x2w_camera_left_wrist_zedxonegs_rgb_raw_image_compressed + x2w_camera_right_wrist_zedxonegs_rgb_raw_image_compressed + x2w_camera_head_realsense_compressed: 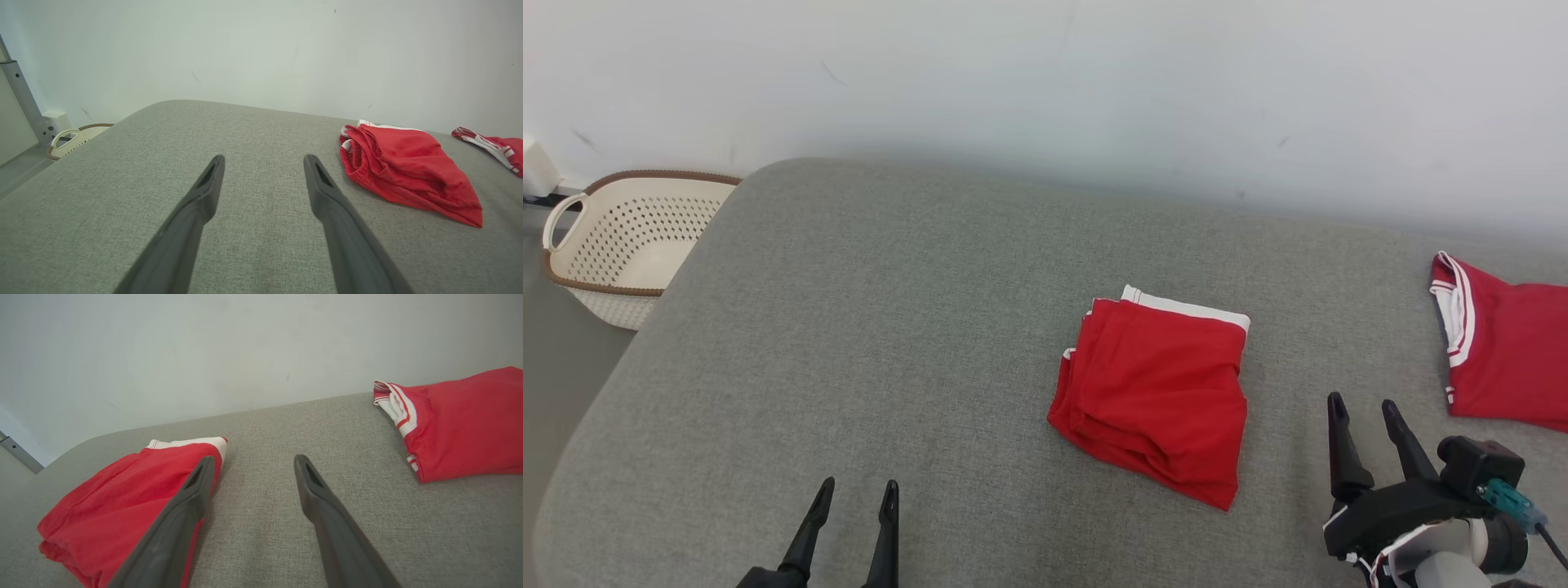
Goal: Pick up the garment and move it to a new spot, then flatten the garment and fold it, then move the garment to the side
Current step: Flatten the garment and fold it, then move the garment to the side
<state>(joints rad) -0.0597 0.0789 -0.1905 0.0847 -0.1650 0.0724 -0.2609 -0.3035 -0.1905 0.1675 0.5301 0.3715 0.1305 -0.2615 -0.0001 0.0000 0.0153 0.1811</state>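
The folded red shorts (1156, 392) lie flat on the grey upholstered pad (890, 327), right of its middle and about halfway between the far edge and the near edge, white waistband toward the far edge. The right gripper (1361, 401) hovers low over the pad near its near right corner, just right of the shorts and not touching them. Its two dark fingers point toward the far edge, spread wide with nothing between them, and its pale wrist comes in from the near edge. The left gripper (859, 483) sits at the near edge, left of centre, well apart from the shorts, fingers also pointing away, spread wide and empty. A second red garment with white trim (1511, 359) lies at the right edge. A perforated cream laundry basket (605, 306) stands beyond the far left corner.
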